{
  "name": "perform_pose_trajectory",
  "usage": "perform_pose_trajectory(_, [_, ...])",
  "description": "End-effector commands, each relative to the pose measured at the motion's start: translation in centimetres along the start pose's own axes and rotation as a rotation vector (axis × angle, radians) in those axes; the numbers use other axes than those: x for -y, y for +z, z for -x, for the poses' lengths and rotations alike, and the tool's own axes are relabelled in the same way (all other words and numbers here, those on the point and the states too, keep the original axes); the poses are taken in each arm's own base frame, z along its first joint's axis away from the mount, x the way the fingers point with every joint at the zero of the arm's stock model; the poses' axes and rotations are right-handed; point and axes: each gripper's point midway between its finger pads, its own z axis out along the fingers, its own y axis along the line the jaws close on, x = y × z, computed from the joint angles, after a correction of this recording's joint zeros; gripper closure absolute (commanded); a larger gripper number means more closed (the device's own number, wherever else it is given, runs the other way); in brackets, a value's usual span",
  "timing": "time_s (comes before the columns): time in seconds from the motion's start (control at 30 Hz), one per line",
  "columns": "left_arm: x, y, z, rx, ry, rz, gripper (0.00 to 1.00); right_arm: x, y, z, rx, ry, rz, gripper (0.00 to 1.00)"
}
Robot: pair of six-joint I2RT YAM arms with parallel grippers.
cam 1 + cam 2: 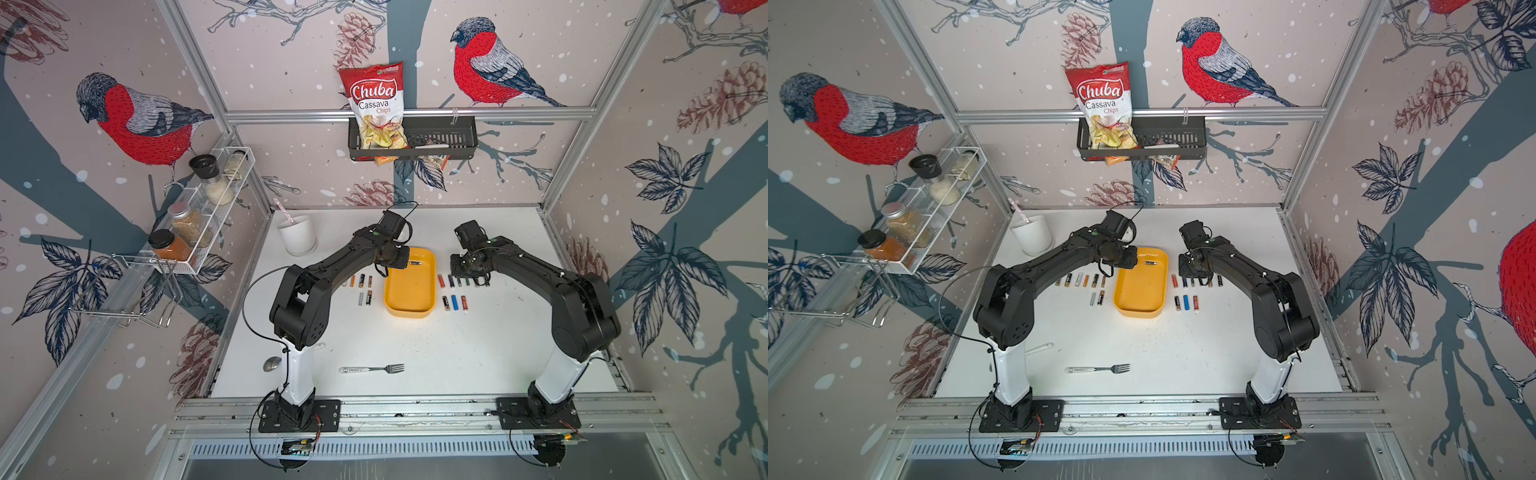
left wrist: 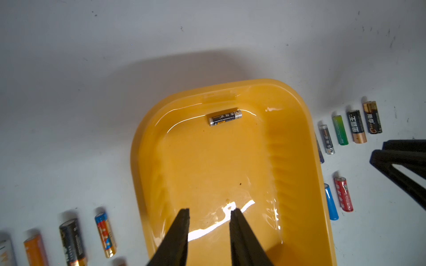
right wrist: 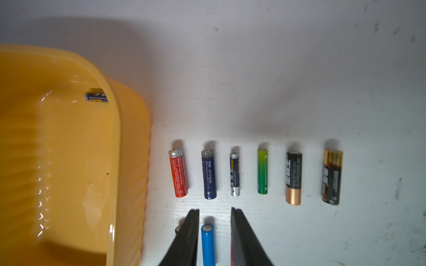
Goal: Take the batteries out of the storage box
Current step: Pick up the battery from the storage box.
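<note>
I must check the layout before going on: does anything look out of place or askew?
One battery lies inside the yellow box, at its far end, crosswise to the batteries in neat rows on the table. Nothing looks spilled or damaged.

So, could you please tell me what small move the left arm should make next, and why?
Probably bring the left gripper over the last battery in the storage box and lower around it: that battery lies alone against the box's far wall, and the jaws stand apart, empty, not yet around it.
</note>
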Motion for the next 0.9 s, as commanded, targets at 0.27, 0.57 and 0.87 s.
perform_pose_trajectory(0.27, [2.0, 3.9, 0.7, -0.026, 0.057, -0.044, 0.49, -0.3, -0.4, 2.7, 0.035, 0.035, 0.045, 0.69])
perform_pose_trajectory(0.57, [2.5, 6.5, 1.9, 0.029, 0.1, 0.018, 0.46, 1.6, -0.8, 2.3, 0.033, 0.059, 0.031, 0.69])
perform_pose_trajectory(0.87, [3.2, 7.5, 2.7, 0.093, 0.165, 0.003, 0.46, 2.1, -0.9, 2.3, 0.031, 0.065, 0.032, 0.69])
